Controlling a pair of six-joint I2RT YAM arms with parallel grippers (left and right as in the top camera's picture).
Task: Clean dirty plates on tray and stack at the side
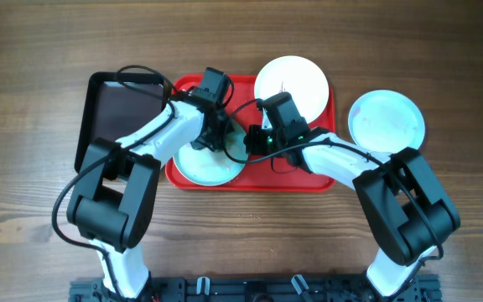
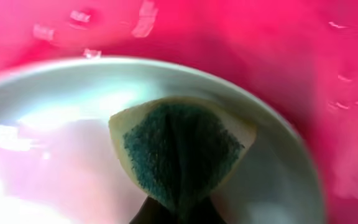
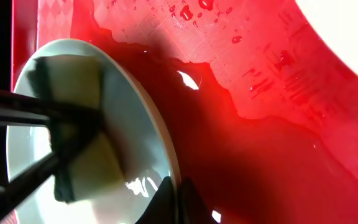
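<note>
three plates show: a white plate (image 1: 292, 80) in the far right part of the red tray (image 1: 296, 174), a mint plate (image 1: 199, 168) in the tray's near left corner, and a second mint plate (image 1: 386, 117) on the desk (image 1: 32, 67) just right of the tray, apart from it. the tray's long axis runs left to right. a black tray (image 1: 111, 105) lies close along its left end, tilted a little off square.

the left tool (image 1: 216, 136) reaches from the far side over the near left mint plate (image 2: 55, 124) and is clenched on a sponge (image 2: 182, 155), pinching it near one edge so it fans out with a crease. its green scouring face is towards the wrist camera and its yellow edge rests in the plate's well.

the right tool (image 3: 174, 198) sits at the right edge of the same plate (image 3: 138, 106), closed on its rim, one finger inside and one outside. the sponge (image 3: 98, 165) lies just left of that grip. whether the plate is flat or tipped cannot be told.

the tray floor (image 3: 260, 81) beside it is wet, with drops and a pooled film.
</note>
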